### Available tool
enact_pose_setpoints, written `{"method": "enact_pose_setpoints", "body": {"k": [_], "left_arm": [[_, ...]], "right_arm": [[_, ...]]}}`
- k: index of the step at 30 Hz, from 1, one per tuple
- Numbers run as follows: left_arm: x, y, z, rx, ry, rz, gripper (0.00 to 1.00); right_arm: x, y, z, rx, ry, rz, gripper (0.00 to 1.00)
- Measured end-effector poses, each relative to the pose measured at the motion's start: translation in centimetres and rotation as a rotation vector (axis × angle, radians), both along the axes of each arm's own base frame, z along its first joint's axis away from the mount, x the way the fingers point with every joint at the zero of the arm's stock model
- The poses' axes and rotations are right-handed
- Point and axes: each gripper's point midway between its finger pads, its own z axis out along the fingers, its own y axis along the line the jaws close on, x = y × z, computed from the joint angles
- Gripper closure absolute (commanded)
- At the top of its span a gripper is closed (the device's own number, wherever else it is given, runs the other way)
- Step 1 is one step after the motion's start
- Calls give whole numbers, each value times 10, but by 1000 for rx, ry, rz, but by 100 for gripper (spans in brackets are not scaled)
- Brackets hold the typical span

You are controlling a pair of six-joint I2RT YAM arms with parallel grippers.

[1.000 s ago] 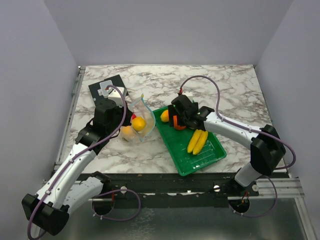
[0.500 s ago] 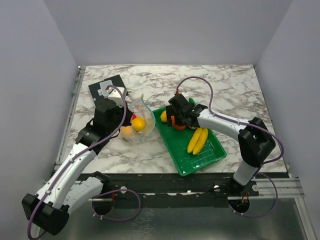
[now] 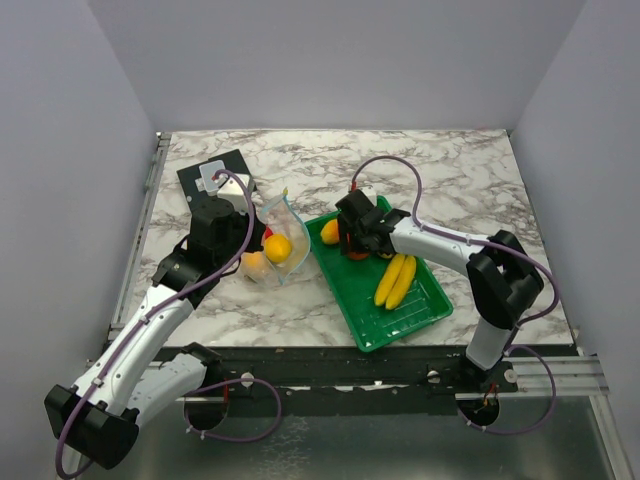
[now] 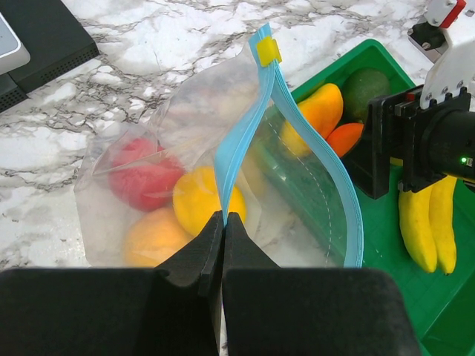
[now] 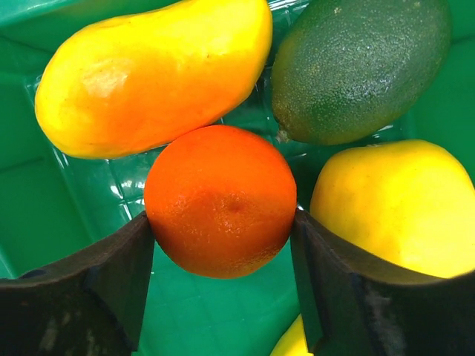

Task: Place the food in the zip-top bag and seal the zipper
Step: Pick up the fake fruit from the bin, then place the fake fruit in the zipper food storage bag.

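Right gripper [image 5: 221, 226]: down in the green slatted tray [image 3: 385, 322], one finger pressed to each side of the round orange [image 5: 220, 196], so it has a grip.
Left gripper: [image 4: 224, 220] clamped tight, pinching one side of the zipper [image 4: 242, 133] about midway along.
Crowding the orange: a yellow-orange piece [image 5: 148, 74] touches it at 11 o'clock. A dark green fruit [image 5: 356, 67] sits at 1 o'clock. A yellow fruit [image 5: 386, 208] sits at 3 o'clock, right behind the right-hand finger.
Zip-top bag [image 4: 185, 111]: on the marble table [image 3: 450, 180] at 9 o'clock from the tray. It is held up by its blue strip, mouth gaping toward the tray.
Zipper: unsealed, its two sides bowed apart, with the yellow slider [image 4: 269, 50] at the far end.
Inside the bag: red apple [image 4: 141, 174] and two yellow-orange fruits [image 4: 204, 200].
Bananas [image 3: 395, 282]: lying on the tray at 5 o'clock from the right gripper, clear of its fingers.
Far left corner: a black box [image 3: 215, 175], well apart from the fruit.
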Motion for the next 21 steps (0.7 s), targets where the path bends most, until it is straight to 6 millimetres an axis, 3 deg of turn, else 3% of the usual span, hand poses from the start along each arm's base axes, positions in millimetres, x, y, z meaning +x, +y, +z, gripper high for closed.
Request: {"method": "enact_pose_setpoints", "body": {"k": [2, 9, 12, 21], "left_arm": [[0, 0, 0, 1, 1, 0, 100], [0, 0, -1, 1, 2, 0, 100], [0, 0, -1, 1, 2, 0, 100], [1, 0, -2, 3, 5, 0, 100]], "right_arm": [[0, -1, 0, 0, 0, -2, 50], [0, -1, 12, 16, -16, -1, 62], [0, 1, 32, 58, -50, 5, 63], [-15, 22, 121, 292, -164, 131, 66]]}}
